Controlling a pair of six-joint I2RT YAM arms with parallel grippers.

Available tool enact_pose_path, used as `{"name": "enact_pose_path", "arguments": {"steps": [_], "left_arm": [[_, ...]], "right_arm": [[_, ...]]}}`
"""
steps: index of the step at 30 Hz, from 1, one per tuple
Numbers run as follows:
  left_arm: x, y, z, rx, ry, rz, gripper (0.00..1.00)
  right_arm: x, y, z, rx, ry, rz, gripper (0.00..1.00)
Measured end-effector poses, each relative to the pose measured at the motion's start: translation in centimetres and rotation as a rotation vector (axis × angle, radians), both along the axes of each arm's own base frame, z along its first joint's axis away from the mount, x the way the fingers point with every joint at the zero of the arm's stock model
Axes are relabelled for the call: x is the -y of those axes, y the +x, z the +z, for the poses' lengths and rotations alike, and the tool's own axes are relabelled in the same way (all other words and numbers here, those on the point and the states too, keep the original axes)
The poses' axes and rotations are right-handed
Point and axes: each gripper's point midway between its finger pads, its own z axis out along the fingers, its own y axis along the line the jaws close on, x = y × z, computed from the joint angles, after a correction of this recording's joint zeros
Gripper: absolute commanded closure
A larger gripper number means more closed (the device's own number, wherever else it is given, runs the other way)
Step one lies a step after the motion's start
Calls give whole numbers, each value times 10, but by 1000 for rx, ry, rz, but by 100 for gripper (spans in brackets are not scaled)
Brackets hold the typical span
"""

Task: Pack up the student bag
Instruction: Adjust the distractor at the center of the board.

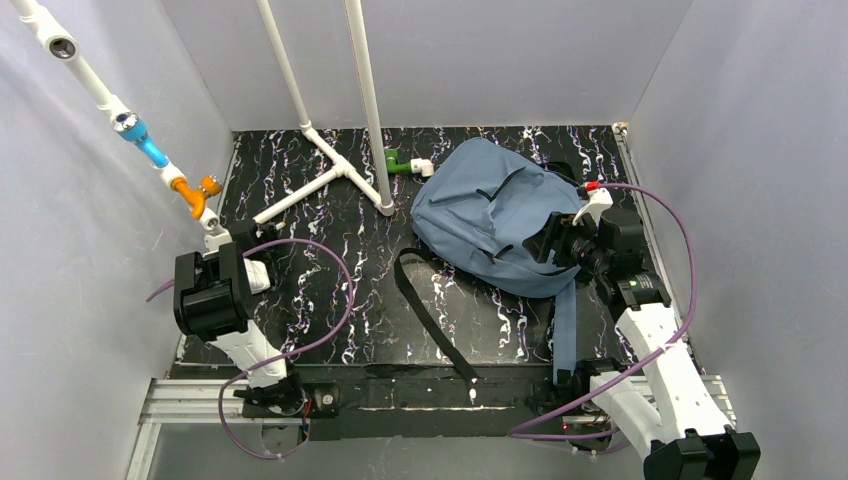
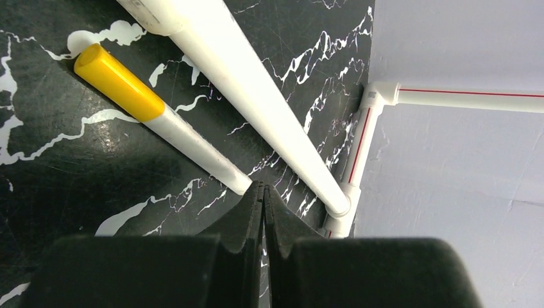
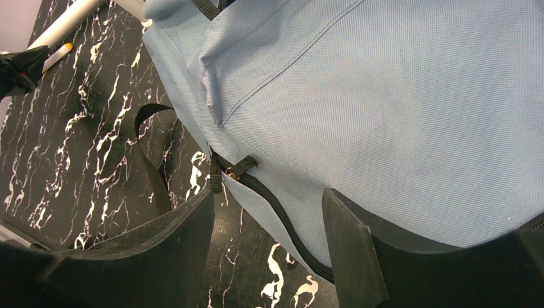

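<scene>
Student bag lies flat on the right half of the tabletop, with one black strap trailing out to the near edge. Right hand is spread wide at its zip edge, can't tell if it's touching. Left hand is over by the left edge, fingers pressed together, tips just beside a yellow-capped marker. Bare tabletop runs between the two. White pipe frame stands at the back, just left of the bag's far end.
</scene>
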Motion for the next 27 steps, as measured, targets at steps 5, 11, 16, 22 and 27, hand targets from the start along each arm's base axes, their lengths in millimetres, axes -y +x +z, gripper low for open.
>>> {"name": "enact_pose_path", "arguments": {"steps": [5, 11, 16, 22, 27], "left_arm": [[5, -3, -1, -11, 18, -41, 82], [19, -19, 15, -82, 137, -145, 55], [35, -35, 41, -131, 281, -211, 41], [93, -51, 30, -321, 506, -371, 37], [129, -26, 20, -530, 679, -489, 27]], "right_arm": [[-1, 0, 0, -2, 5, 2, 26], [-4, -3, -5, -19, 20, 17, 24], [-5, -4, -5, -20, 23, 23, 24], [-7, -3, -4, -16, 29, 33, 23], [-8, -3, -3, -8, 25, 40, 23]]}}
